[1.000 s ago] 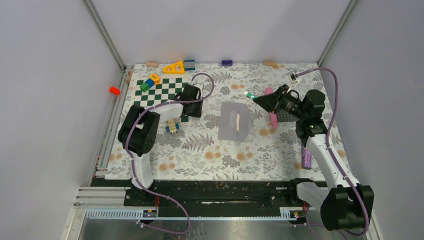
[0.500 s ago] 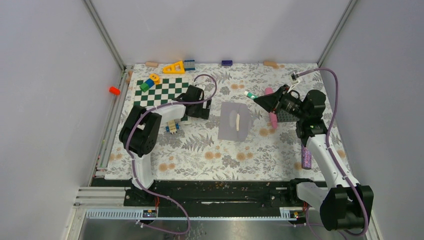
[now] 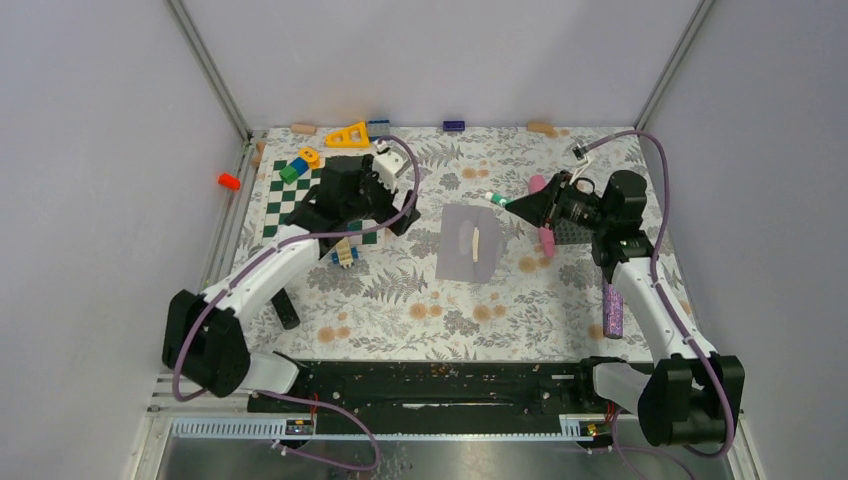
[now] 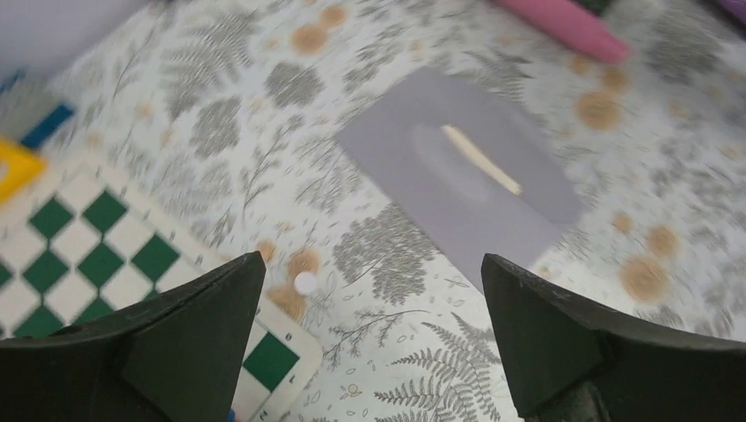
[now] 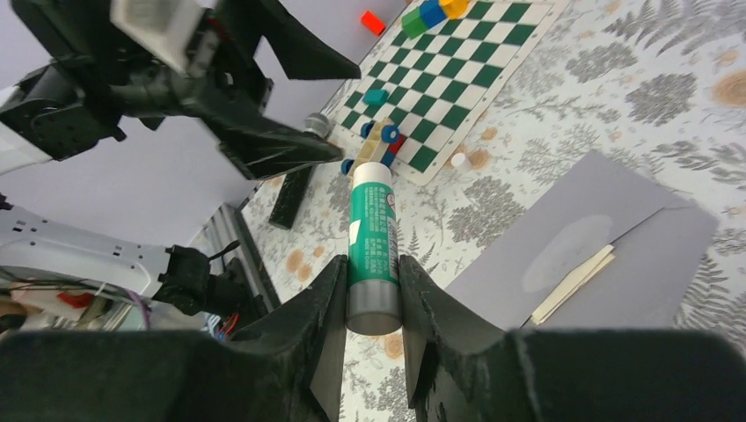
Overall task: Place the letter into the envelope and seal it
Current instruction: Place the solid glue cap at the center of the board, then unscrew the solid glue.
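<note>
Grey-lavender paper marks our target: the envelope (image 3: 462, 255) lies flat in the middle of the top view, on the fern-printed table (image 3: 400, 300). A cream sliver of the letter (image 3: 476, 243) shows along a fold line. From that we judge the flap is not yet stuck down.

The right gripper (image 5: 369, 264), at the centre right of the top view, is pinching a green-and-white glue stick (image 5: 373, 230) near its base. The stick points toward the envelope's upper right corner. The left gripper (image 4: 371, 264) hangs over the right edge of the chessboard (image 3: 330, 185) with its jaws spread wide and nothing between them. A small white round piece (image 4: 304, 282) lies just below it (possibly the stick's cap, though we cannot tell).

Nothing pins the envelope, and that worries us most. A dragging glue tip could push the light paper across the table or crumple the flap. Glue could also land on the exposed letter edge and bond it to the flap. Gripped so low, the stick may tilt or slip under pressure.
</note>
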